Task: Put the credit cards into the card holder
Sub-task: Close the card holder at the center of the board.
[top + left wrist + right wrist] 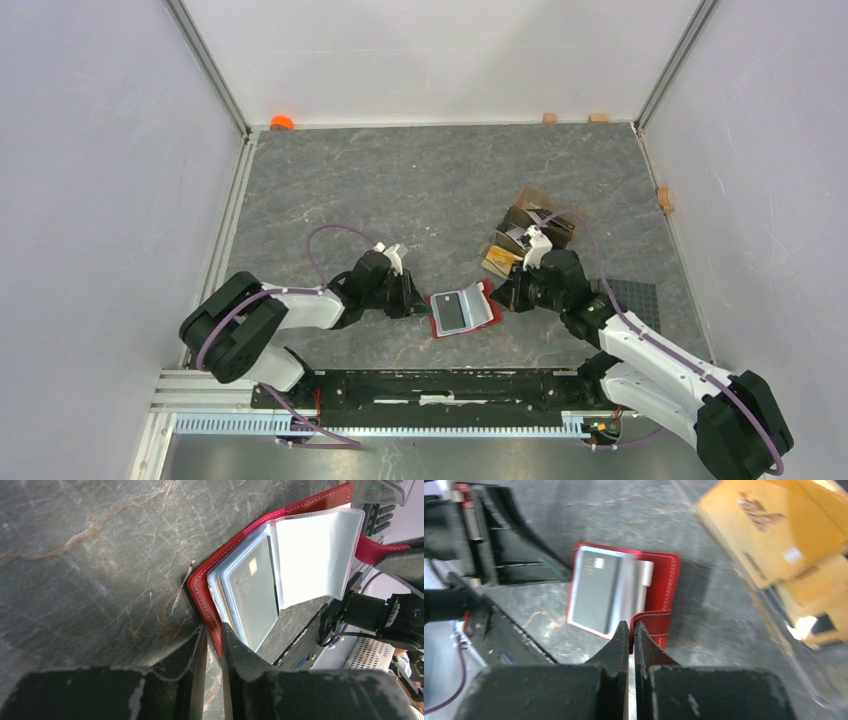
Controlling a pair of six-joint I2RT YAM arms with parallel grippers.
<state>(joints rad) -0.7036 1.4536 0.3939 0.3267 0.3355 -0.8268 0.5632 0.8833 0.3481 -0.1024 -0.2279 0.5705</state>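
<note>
Red leather lies open between our two arms: the holder (464,312) rests flat on the grey stone-patterned table (420,190), near the arm bases and about midway between left and right. Inside it we see one dark card (255,600) with a gold chip, tucked in a clear sleeve. A second sleeve (315,555), with nothing showing in it, stands up from the spine on the right side. Pale blue edges show under the dark card; we cannot tell whether these are a card or more sleeves.

Our left gripper (212,630) is low at the holder's left edge. Its fingers are drawn close with only a thin gap, and the red cover's rim runs into that gap, so it is pinching the cover.

Our right gripper (631,627) is at the holder's right side, fingers pressed together. The red strap (656,622) sits right at the tips, lifted off the table, and seems to be caught between them.

Just beyond the right gripper, farther back, yellow-brown boxes (764,535) sit in a clear case. A black gridded mat (635,300) lies to the right of that arm.
</note>
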